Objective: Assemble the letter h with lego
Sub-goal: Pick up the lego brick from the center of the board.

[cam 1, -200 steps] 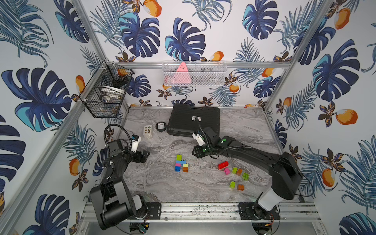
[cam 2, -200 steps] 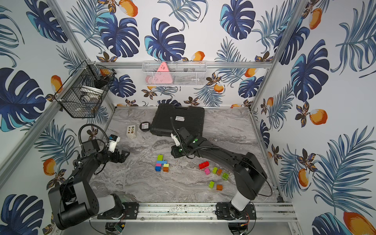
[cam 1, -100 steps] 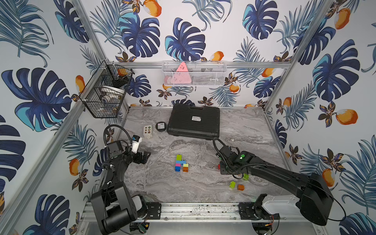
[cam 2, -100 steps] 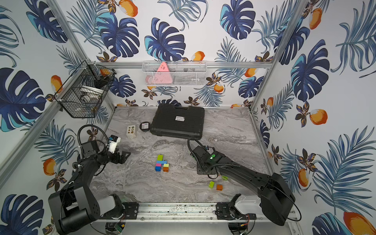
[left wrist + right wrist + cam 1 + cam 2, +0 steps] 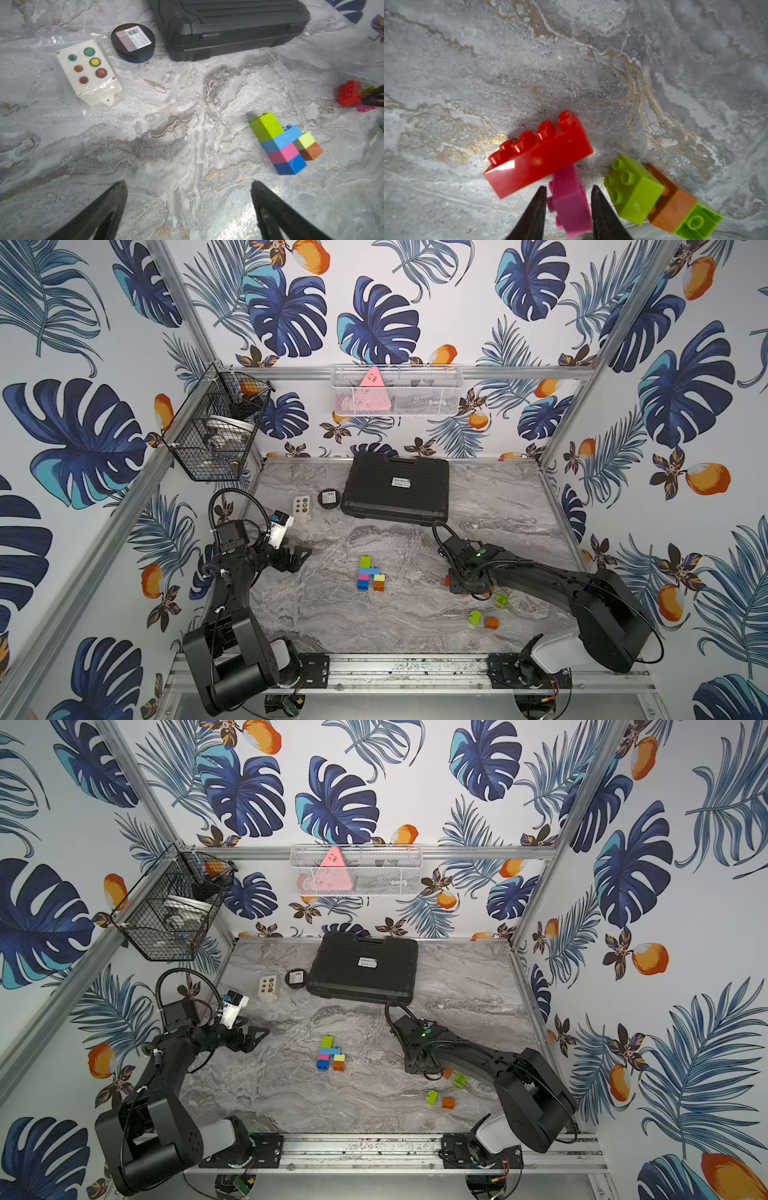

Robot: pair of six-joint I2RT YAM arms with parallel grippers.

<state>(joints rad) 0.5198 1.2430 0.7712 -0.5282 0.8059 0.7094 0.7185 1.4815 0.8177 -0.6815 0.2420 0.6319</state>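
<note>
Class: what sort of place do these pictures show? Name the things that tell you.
Probably a robot test booth in a lab: a left arm and right arm mounted on a front rail, an aluminium frame rail around leaf-print wall panels, and lego bricks on a marble-look tabletop.

pink brick point(image 5: 571, 199) cut off at frame edge, wire basket point(image 5: 195, 439) contents indistinct

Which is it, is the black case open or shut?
Shut. The black case lies flat, lid down, its front seam closed with no gap.
</note>
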